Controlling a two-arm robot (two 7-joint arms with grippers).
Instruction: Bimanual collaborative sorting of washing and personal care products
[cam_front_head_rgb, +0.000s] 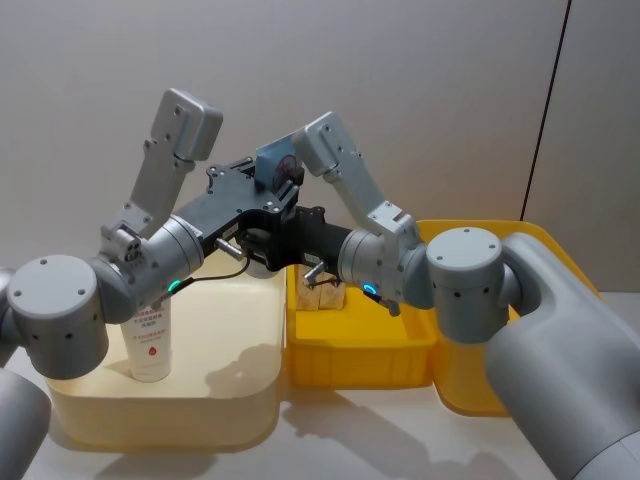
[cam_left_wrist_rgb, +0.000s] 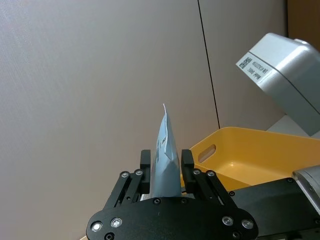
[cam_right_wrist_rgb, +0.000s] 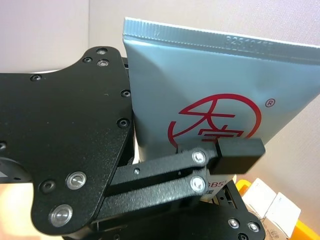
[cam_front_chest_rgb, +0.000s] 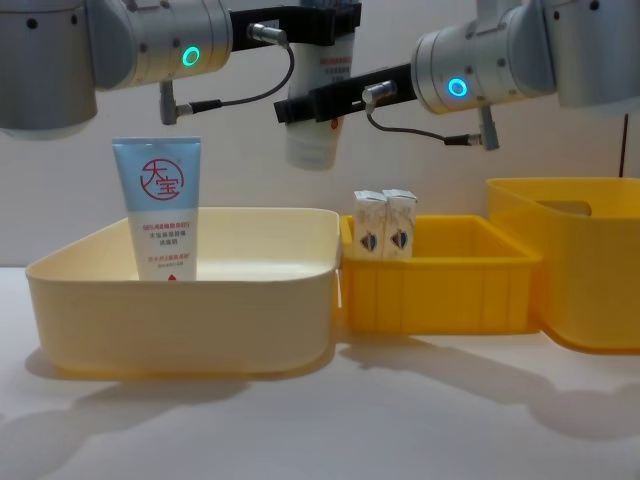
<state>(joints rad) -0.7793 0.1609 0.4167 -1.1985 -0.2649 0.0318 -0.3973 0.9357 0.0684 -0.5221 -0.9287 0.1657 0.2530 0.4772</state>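
In the head view, a white squeeze tube with a pale blue crimped end (cam_front_head_rgb: 277, 166) was held aloft between the left gripper (cam_front_head_rgb: 262, 196) and right gripper (cam_front_head_rgb: 282, 222), above the cream plastic bin (cam_front_head_rgb: 240, 330). In the left wrist view, the left fingers (cam_left_wrist_rgb: 145, 167) were opening around the tube's body. In the right wrist view, a right finger (cam_right_wrist_rgb: 240, 149) was pressed against it. In the chest view, a second tube (cam_front_chest_rgb: 157, 208) stood upright in the cream bin, and two small white cartons (cam_front_chest_rgb: 385, 223) stood in the small yellow bin (cam_front_chest_rgb: 440, 275).
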